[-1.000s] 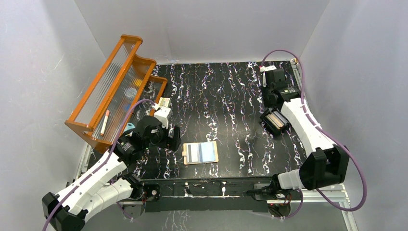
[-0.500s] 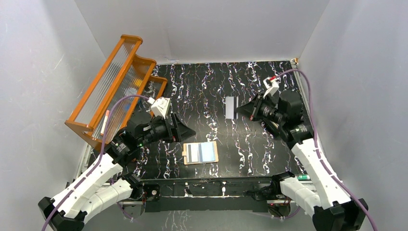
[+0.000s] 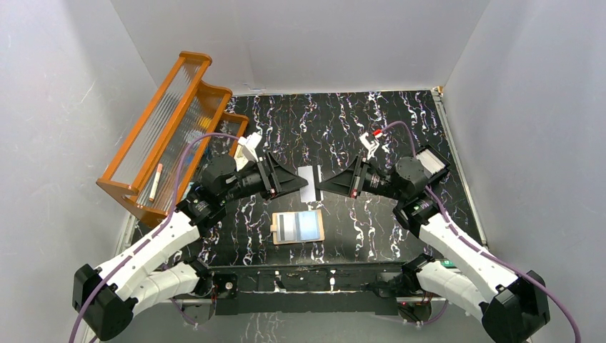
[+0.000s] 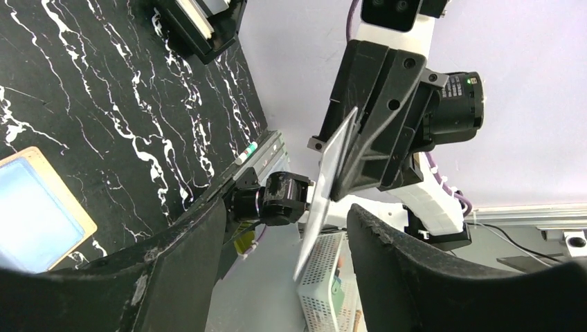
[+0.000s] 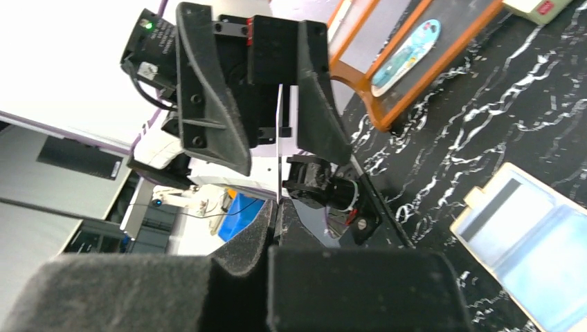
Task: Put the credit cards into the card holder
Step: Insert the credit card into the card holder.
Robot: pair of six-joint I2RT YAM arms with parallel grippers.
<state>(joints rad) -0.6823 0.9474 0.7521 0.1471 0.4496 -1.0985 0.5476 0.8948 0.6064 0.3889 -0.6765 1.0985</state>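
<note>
Handover of a white card (image 3: 309,184), in mid-air just above the card holder (image 3: 276,229). The right gripper (image 3: 321,186) pinches one end; the left gripper (image 3: 301,187) gapes around the other, not yet closed. We judge the card light, stiff and slick, so grip its flat faces. Open air surrounds it.

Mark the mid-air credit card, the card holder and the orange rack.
credit card (image 3: 309,179), top external view, upper part of its pale face.
card holder (image 3: 275,229), top external view, tan left edge.
orange rack (image 3: 161,121), top external view, ribbed clear panel.
</note>
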